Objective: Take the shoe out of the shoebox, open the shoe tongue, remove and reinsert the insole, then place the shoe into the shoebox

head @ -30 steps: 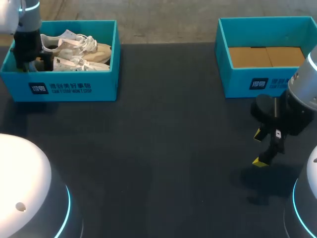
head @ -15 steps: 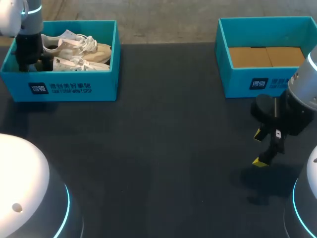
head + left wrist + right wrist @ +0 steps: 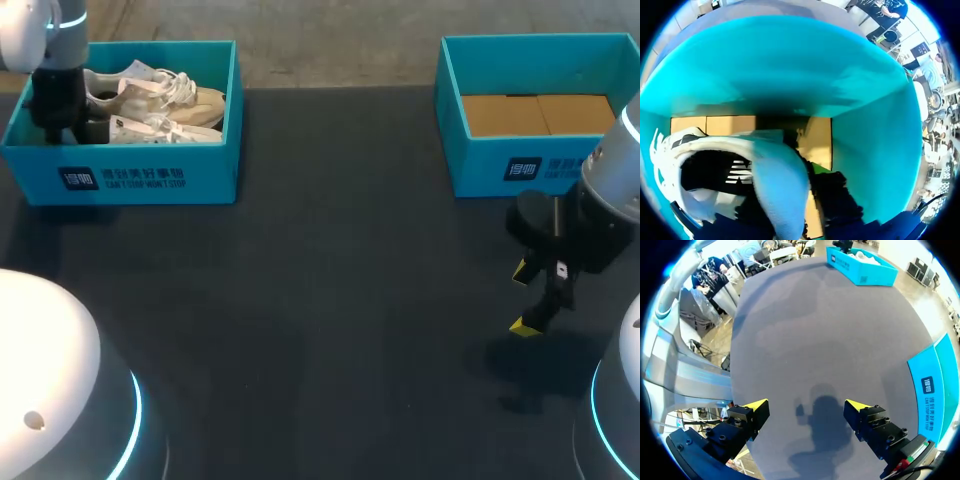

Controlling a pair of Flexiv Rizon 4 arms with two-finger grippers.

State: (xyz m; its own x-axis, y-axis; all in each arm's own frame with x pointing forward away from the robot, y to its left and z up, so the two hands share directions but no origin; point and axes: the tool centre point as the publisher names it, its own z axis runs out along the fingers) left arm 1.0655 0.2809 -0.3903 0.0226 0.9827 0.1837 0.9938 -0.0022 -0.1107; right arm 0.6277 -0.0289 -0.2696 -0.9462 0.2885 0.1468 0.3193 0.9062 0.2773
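Reaching arm, left: the left arm [image 3: 57, 95] comes in at the table's left and drops into the left end of the left box [image 3: 150, 178].
Left gripper [image 3: 70, 128]: sunk in that box at the heel of the shoe [image 3: 160, 100]; the left wrist view shows the white heel collar [image 3: 775, 170] close against dark finger parts, but only one yellow-green tip, so its grasp cannot be told.
Shoe: lies inside the left box, heel toward the left arm, toe and laces toward the box's right wall.
Table [image 3: 330, 300]: dark top between the two boxes.
Right box [image 3: 520, 170]: stands at the far right, brown card showing on its floor.
Right gripper [image 3: 522, 298]: hangs over the table in front of the right box, fingers spread wide, nothing between them.
Step in hand: judged to be the first one, taking the shoe out; the shoe is not yet lifted.
Next move: calls for a firm pinch on the heel collar, then a straight lift clear of the box wall.
Change over the last second: the left arm has shifted slightly at the box's left end; the shoe and the right arm have not moved.
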